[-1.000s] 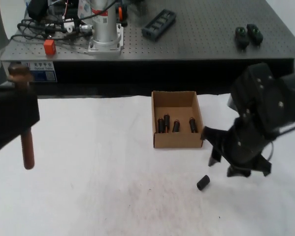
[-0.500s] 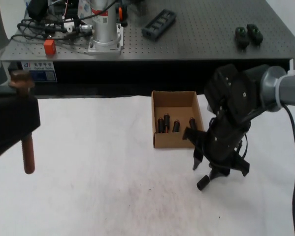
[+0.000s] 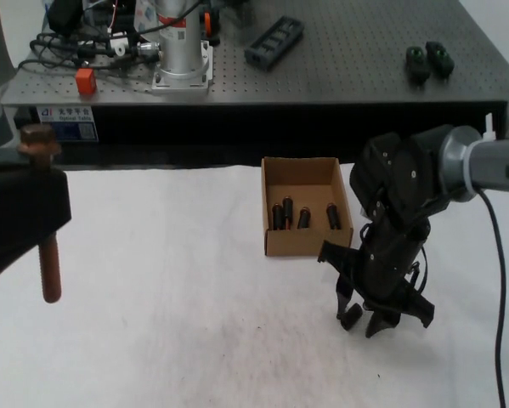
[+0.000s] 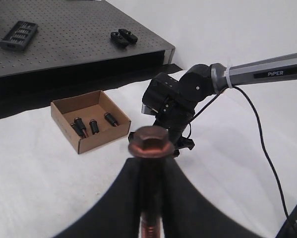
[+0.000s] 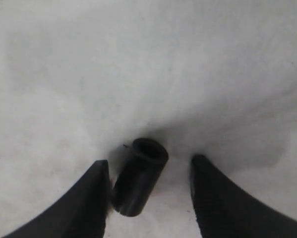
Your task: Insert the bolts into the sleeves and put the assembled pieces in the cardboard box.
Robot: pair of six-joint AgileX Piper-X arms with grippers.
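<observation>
White cloth (image 3: 195,340) covers the near bench, and behind it stands a grey perforated metal table (image 3: 347,59). At the left edge of the high view, the left gripper (image 4: 149,173) is raised above the cloth, its black fingers pinching a copper-coloured hex-head bolt (image 3: 50,272) by the shank; the bolt is upright, head on top. The right arm bends steeply down, just beside the near right corner of the cardboard box (image 3: 305,242). Its right gripper (image 5: 147,168) points at the cloth with fingers (image 5: 89,198) spread to either side of a black sleeve (image 5: 138,183). The sleeve lies on its side on the cloth, open end showing, close against one finger and clear of the other. In the high view a fingertip of this gripper partly hides the sleeve. The open box sits mid-bench and holds four dark assembled pieces (image 3: 303,217) side by side. On the metal table are a black slotted tray (image 3: 274,40), two small black parts (image 3: 428,61), an orange block (image 3: 85,81), a metal post base (image 3: 183,51) and tangled cables (image 3: 76,47).
</observation>
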